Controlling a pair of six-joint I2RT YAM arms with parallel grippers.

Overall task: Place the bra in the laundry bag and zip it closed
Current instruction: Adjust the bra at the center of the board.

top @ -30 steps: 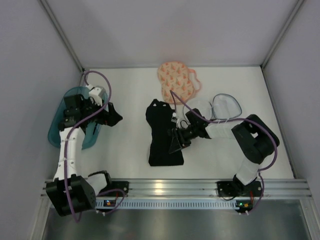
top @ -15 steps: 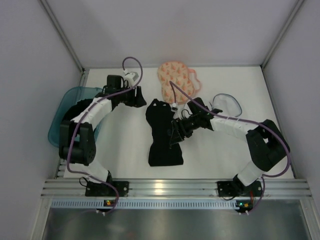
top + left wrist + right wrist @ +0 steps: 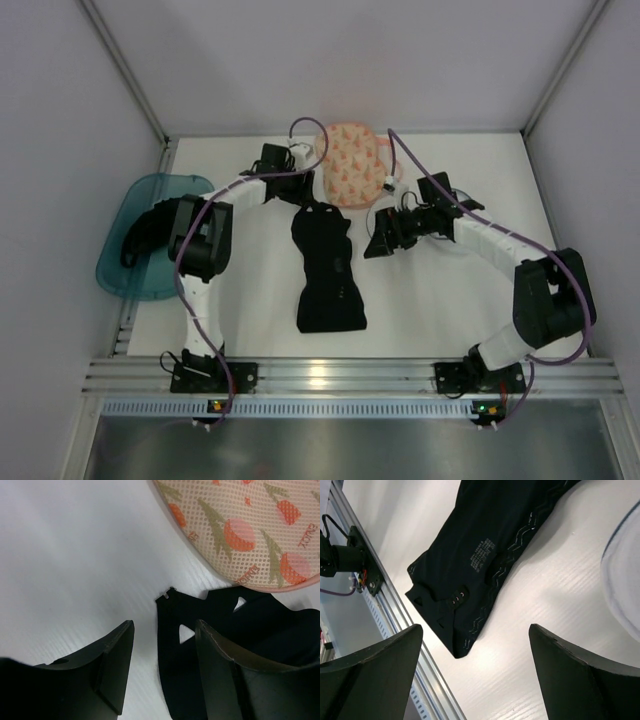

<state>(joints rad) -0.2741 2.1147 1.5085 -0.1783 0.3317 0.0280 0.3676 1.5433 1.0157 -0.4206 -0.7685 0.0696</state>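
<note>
1. Lying flat on the table [image 3: 250, 290], mid-scene: bra [image 3: 326, 268], a long folded strip running near to far. It is outside the bag.
2. Bag [image 3: 350, 163] sits at the far centre, with a pink loop on its right side. I cannot tell whether the zip is open or closed.
3. The bra's far end lies right against the bag's near rim in the left wrist view: bra [image 3: 250, 625], bag [image 3: 240, 525].
4. Left gripper [image 3: 300, 187] is low at the bra's far-left corner, just left of the bag. Fingers are spread and hold nothing; the right finger [image 3: 220, 670] overlaps the fabric.
5. Right gripper [image 3: 383, 234] is just right of the bra, apart from it. Its fingers are spread wide and empty.
6. The right wrist view shows the bra's near end [image 3: 485, 565] with hook fastenings.
7. Teal bin [image 3: 150, 245] sits at the left edge.
</note>
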